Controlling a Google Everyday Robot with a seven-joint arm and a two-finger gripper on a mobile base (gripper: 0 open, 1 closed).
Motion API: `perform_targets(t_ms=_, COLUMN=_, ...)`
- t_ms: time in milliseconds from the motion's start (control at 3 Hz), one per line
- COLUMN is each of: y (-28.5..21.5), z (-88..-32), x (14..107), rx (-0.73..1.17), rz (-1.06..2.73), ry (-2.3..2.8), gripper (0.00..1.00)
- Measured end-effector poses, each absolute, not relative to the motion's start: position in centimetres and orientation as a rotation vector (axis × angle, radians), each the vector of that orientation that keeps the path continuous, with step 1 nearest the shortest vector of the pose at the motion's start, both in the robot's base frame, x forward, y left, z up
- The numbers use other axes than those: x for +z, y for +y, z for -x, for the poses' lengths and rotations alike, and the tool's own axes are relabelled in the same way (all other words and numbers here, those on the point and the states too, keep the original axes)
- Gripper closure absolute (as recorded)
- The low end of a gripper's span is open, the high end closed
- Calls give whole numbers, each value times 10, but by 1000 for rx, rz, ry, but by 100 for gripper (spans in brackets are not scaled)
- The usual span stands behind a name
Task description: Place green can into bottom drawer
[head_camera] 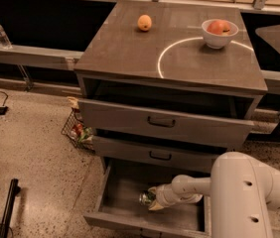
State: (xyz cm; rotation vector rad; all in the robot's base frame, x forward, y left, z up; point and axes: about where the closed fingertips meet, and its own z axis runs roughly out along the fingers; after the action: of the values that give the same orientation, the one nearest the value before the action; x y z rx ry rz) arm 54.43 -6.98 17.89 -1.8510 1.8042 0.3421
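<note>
Small aluminium green can (145, 198) with a green-and-white label, inside the open grey wooden bottom drawer (125, 186), now being released.
The white arm's two-finger gripper (155, 202) reaches in from the right, opening around the tilted green can, low over the drawer floor. Withdrawing looks to be all that remains. Beyond, a round orange fruit (144, 22) sits on the cabinet top.

High camera faces down at cabinet (125, 53), fingers (156, 205) releasing green can (146, 198) in bottom drawer (124, 195)

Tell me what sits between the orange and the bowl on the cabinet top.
Nothing: the camera view shows bare cabinet top between the orange and the bowl. The gripper is letting go of the green can down in the bottom drawer.
</note>
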Motion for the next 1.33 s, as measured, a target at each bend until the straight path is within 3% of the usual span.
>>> perform_targets(t_ms=333, y=-67, z=-546, x=178, rx=372, rz=1813, ry=1820, gripper=13)
perform_targets(t_ms=667, y=-85, z=-546, x=198, rx=373, rz=1704, ry=1874, gripper=0)
perform_targets(t_ms=1000, y=-118, z=-543, x=237, rx=334, rz=1546, ry=1919, gripper=17)
perform_targets(t_ms=1333, y=-168, z=-535, x=291, rx=318, rz=1357, ry=1912, gripper=47)
